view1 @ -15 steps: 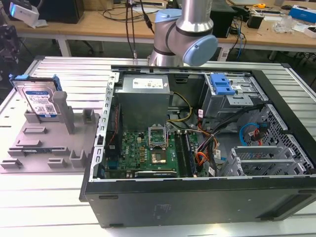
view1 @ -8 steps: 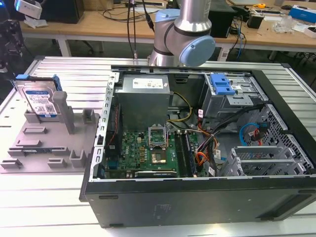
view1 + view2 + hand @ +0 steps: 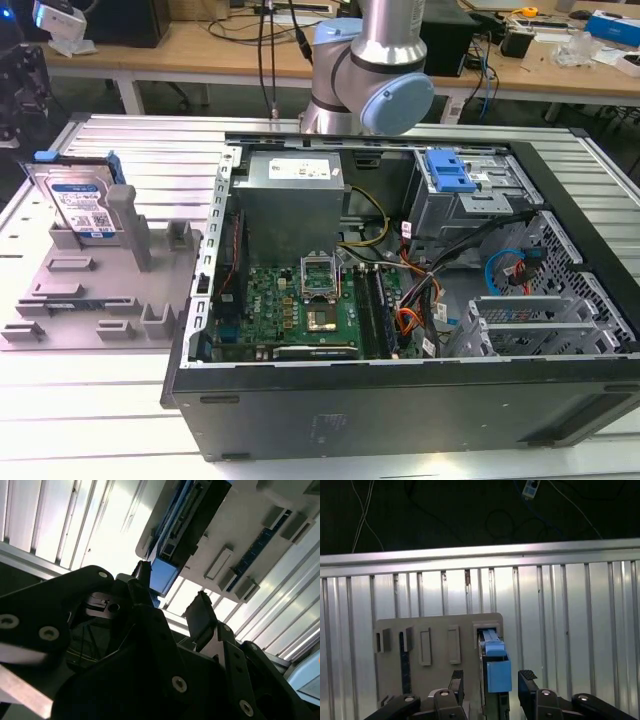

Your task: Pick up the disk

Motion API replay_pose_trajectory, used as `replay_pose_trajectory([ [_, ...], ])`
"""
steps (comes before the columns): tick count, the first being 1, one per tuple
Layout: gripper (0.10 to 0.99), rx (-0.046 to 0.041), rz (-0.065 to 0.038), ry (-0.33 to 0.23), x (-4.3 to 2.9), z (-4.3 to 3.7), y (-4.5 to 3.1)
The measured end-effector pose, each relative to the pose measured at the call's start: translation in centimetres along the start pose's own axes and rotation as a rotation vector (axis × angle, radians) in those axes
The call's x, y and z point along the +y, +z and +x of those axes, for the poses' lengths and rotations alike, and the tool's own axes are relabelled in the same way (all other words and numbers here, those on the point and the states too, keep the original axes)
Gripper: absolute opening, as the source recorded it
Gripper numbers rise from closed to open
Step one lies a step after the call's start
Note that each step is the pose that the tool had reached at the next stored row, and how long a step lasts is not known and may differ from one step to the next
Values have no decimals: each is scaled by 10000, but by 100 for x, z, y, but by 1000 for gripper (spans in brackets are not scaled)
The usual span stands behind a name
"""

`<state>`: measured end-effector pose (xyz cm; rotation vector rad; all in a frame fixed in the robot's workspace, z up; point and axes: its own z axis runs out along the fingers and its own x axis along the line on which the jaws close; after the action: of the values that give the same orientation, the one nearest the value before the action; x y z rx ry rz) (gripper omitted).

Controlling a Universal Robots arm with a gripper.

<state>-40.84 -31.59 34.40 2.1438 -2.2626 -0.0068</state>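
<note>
Disk [image 3: 80, 205] lower corner hidden behind grey tray post [image 3: 130, 230]; label print too small; arm [image 3: 378, 60] cut off above.

matt plastic tray [image 3: 437, 625], shiny ribbed metal table [image 3: 570, 620], disk [image 3: 497, 675] with blue plastic rails.

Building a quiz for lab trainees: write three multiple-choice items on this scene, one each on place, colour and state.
1. The disk stands: A in the grey tray; B on a shelf; C in a hand.
2. Its side rail is: A red; B blue; C green.
3. The gripper is: A open; B shut on the disk; C shut on a cable.
A, upright in the tray at the exterior view's left; B, blue in both wrist views; A, fingers apart, still short of the disk.
</note>
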Motion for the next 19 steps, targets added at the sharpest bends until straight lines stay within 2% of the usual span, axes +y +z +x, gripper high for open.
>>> replay_pose_trajectory([
  [3, 557, 2, -1, -20, 1, -43, 100],
  [9, 557, 22, 1, -57, 8, -79, 233],
  [12, 557, 58, 2, -97, 8, -81, 261],
  [19, 557, 66, 7, -204, 4, -82, 286],
])
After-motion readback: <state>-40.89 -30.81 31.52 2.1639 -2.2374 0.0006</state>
